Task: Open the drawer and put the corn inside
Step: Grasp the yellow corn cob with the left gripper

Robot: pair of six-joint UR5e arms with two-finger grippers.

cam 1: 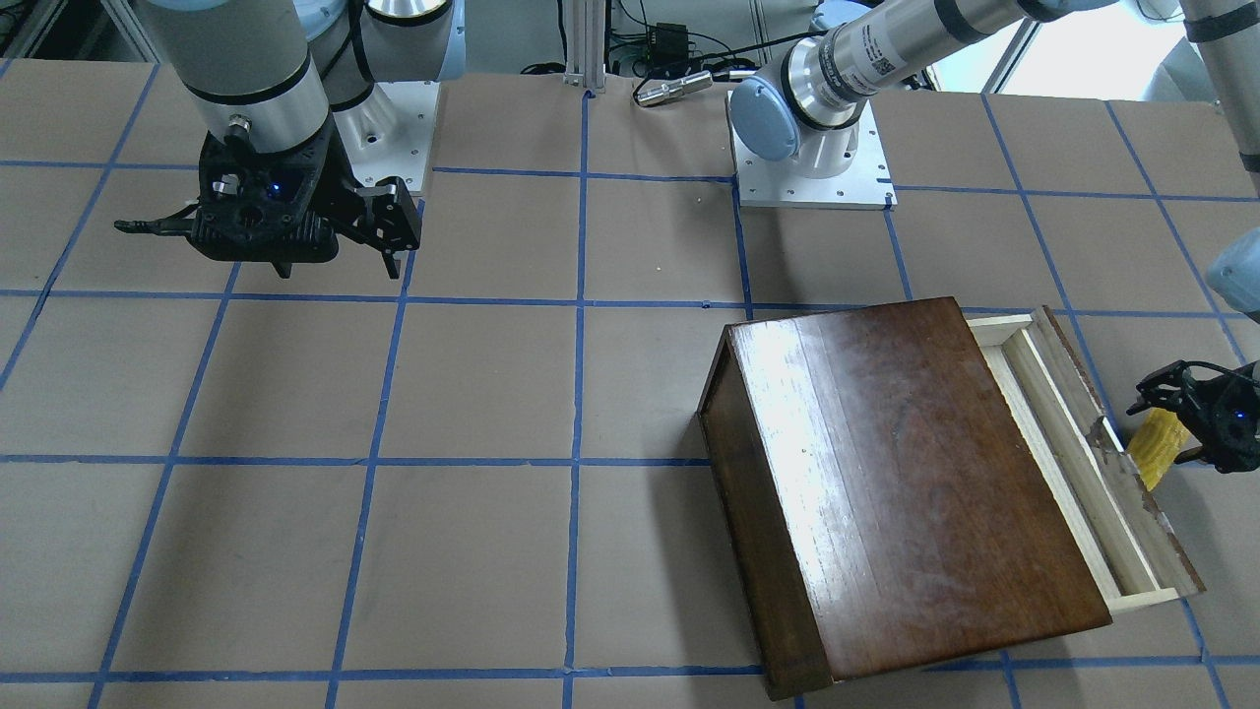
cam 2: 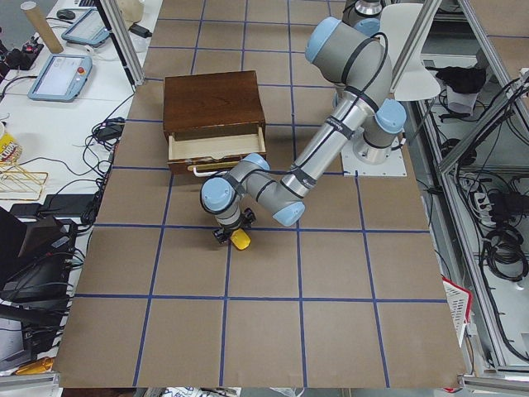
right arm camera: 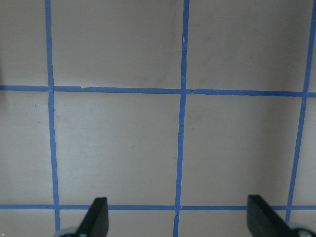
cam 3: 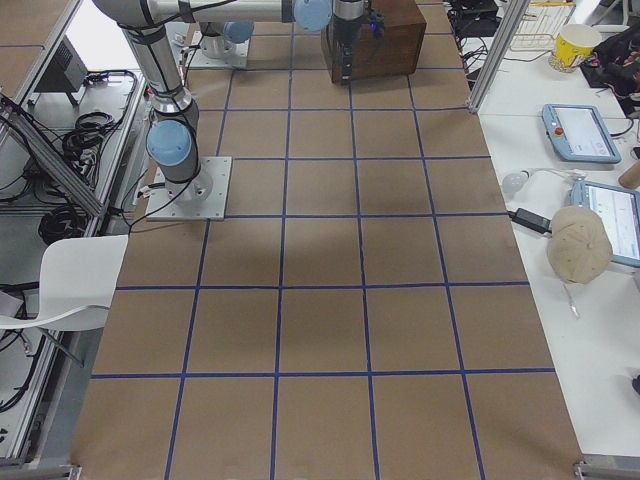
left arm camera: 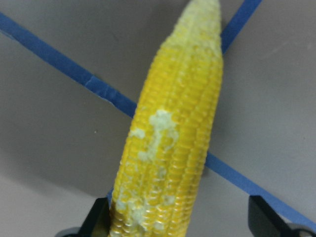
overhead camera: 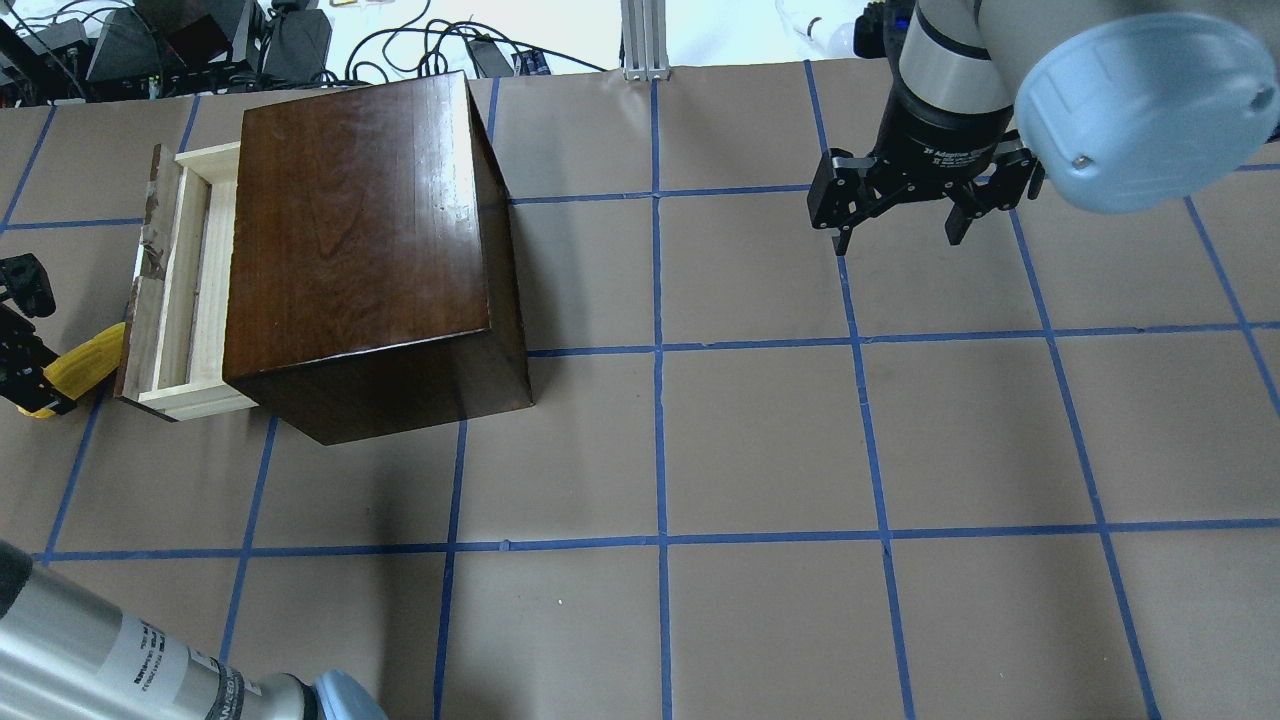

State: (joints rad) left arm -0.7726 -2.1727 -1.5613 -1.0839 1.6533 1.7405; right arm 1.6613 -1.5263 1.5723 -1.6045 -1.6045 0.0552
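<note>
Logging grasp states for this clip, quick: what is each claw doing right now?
Left claw: open, straddling the small yellow ridged corn cob, not clamped.
Right claw: open, holding nothing.

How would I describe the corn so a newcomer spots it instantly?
Find the glossy dark-brown cabinet with its drawer pulled open. Just outside the drawer's front panel lies the corn: the only yellow thing on the tiled table, small, ridged and tapered.
</note>
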